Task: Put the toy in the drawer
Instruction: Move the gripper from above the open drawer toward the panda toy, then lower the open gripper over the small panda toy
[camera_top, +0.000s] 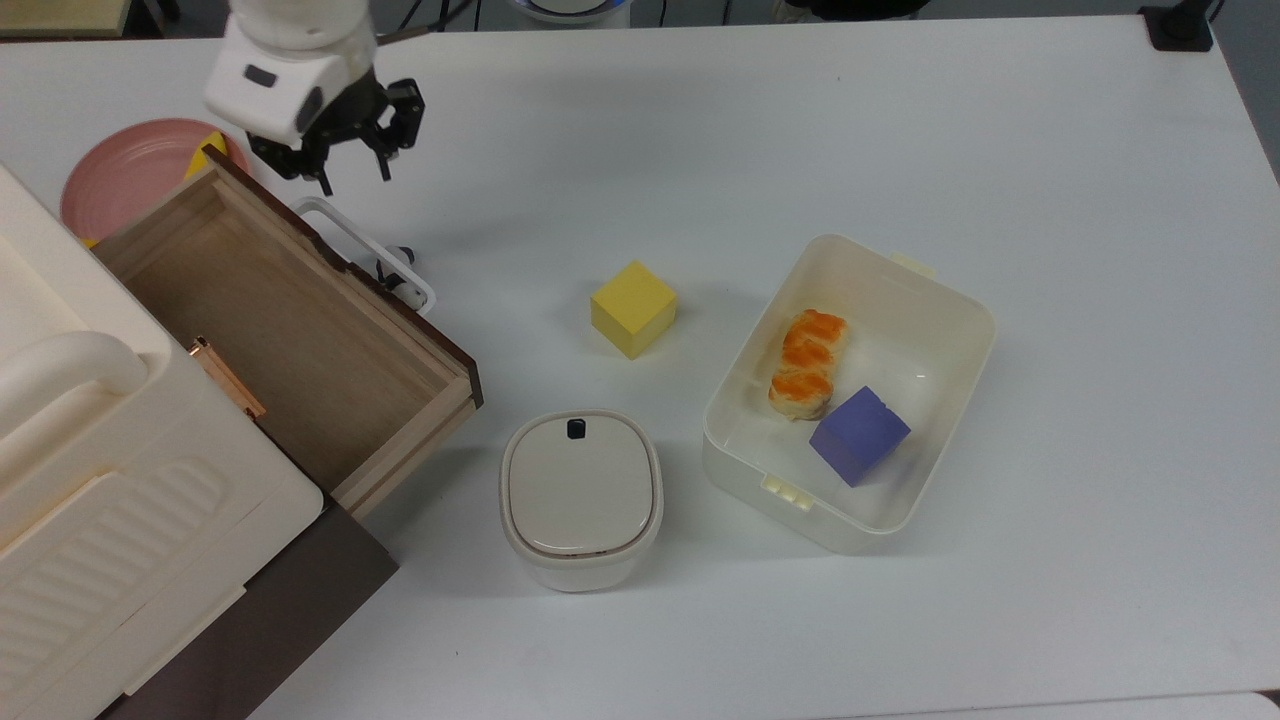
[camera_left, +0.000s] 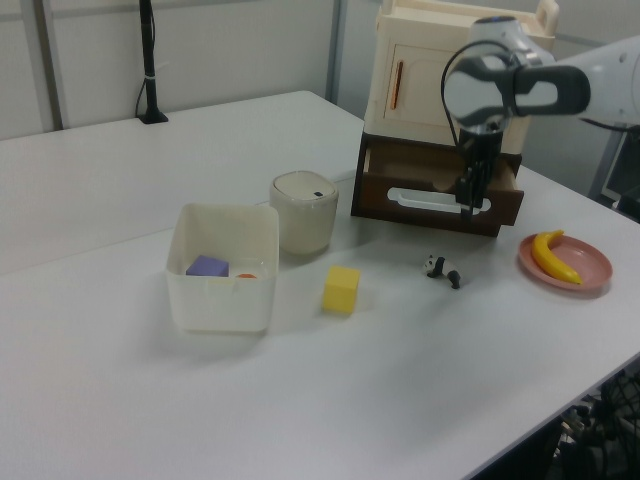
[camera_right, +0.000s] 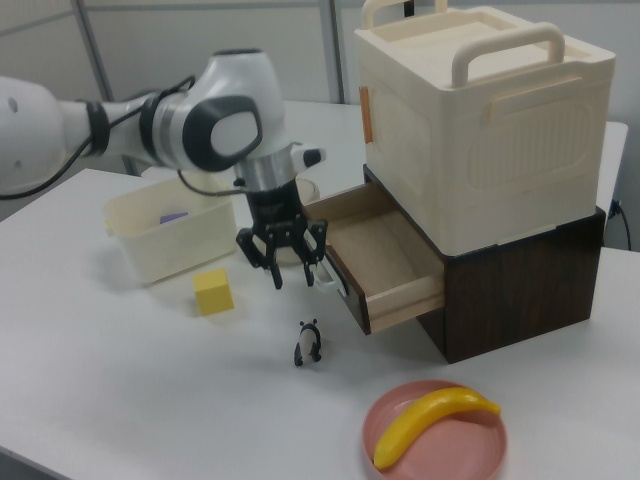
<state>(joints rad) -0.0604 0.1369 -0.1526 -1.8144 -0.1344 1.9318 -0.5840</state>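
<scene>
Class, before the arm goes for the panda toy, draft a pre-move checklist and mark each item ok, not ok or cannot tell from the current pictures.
1. Drawer pulled open, inside bare: ok.
2. Toy standing free on the table, nothing touching it: ok.
3. Hand open and carrying nothing: ok.
4. Hand directly above the toy: not ok; it hangs nearer the drawer's white handle.
5. Yellow cube clear of the toy: ok.
6. Toy inside the drawer: not ok, not yet done.
</scene>
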